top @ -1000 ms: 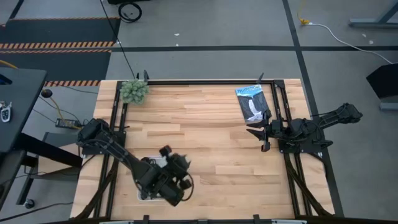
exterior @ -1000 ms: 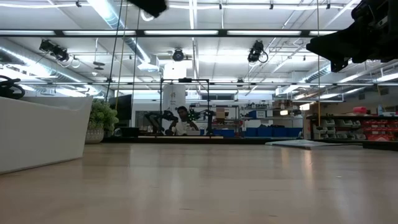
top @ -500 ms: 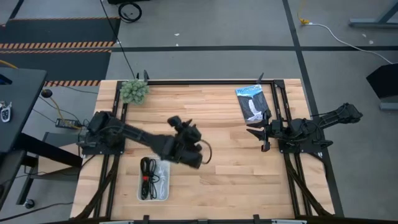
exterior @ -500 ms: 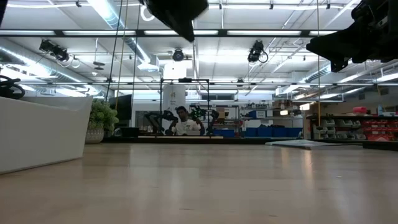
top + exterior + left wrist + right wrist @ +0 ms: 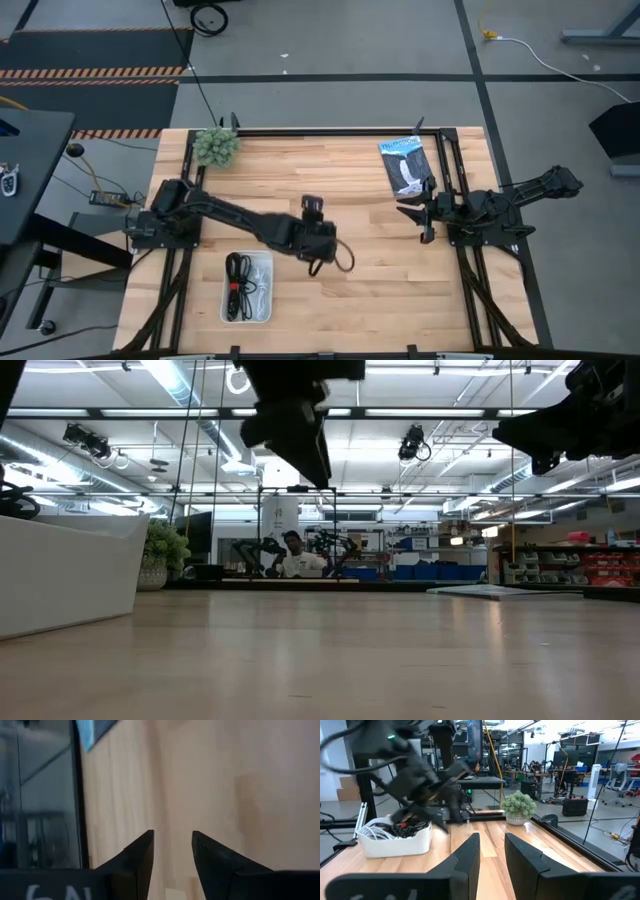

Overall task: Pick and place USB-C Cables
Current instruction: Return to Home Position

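The USB-C cables lie in a white tray (image 5: 247, 290) near the table's near-left edge: black coils (image 5: 237, 278) beside pale ones (image 5: 259, 296). The right wrist view also shows the cables (image 5: 395, 827), heaped in the tray. My left gripper (image 5: 322, 243) hangs over the middle of the table, right of the tray, open and empty (image 5: 172, 840). In the low view the left gripper (image 5: 315, 460) is well above the wood. My right gripper (image 5: 418, 215) waits at the right side, raised, open and empty (image 5: 491, 842).
A flat black-and-blue packet (image 5: 404, 166) lies at the far right, just beyond the right gripper. A fuzzy green tuft (image 5: 215, 147) stands at the far-left corner. Black frame rails (image 5: 443, 160) run along the table's sides. Bare wood (image 5: 370, 290) spreads between the tray and the right arm.
My left gripper has come away from over the tray and swung toward the table's right and far side, ending over the middle. The tray, covered by the arm a second ago, now shows with the cables in it.
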